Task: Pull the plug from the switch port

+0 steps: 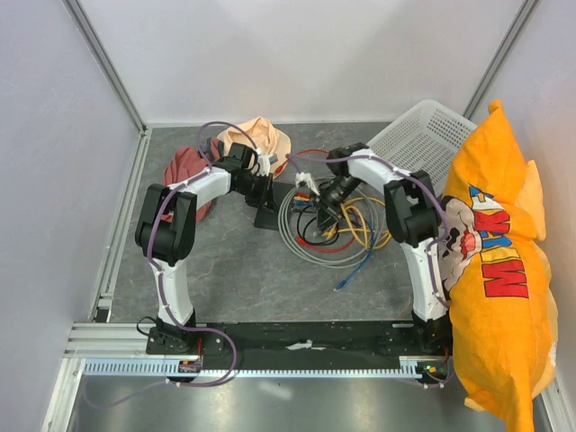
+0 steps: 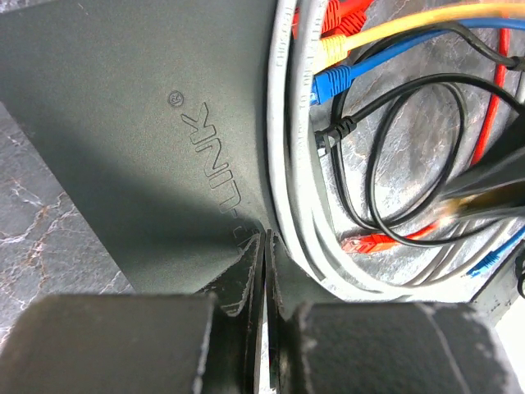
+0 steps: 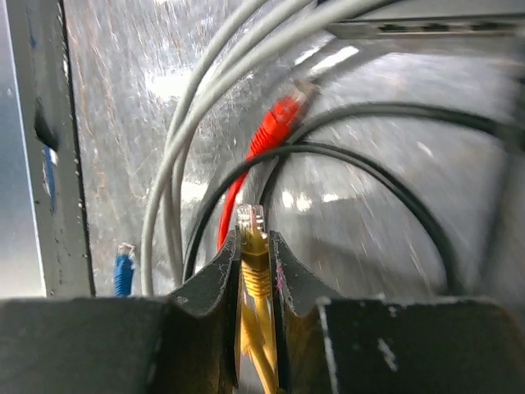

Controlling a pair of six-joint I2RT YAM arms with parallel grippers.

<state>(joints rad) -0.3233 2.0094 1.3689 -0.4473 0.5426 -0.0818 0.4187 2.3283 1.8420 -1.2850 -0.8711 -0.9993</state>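
The switch [image 2: 123,139] is a flat black box with a raised logo on its lid, seen small in the top view [image 1: 268,219]. My left gripper [image 2: 268,242] is shut, with its tips on the switch's lid next to the grey cables [image 2: 287,123]. Red, yellow and blue plugs [image 2: 332,82] line the switch's edge. My right gripper [image 3: 254,238] is shut on a yellow plug [image 3: 253,223]. Its clear tip pokes out past the fingers in open air, in no port. From above, the right gripper [image 1: 322,219] hangs over the cable coil, right of the switch.
A tangle of grey, black, red, yellow and blue cables [image 1: 346,229] lies mid-table, and a loose red plug [image 3: 275,123] is among them. A peach hat [image 1: 256,137] and a red cloth [image 1: 184,171] sit behind the left arm. A white basket [image 1: 418,139] and an orange pillow [image 1: 499,270] stand on the right.
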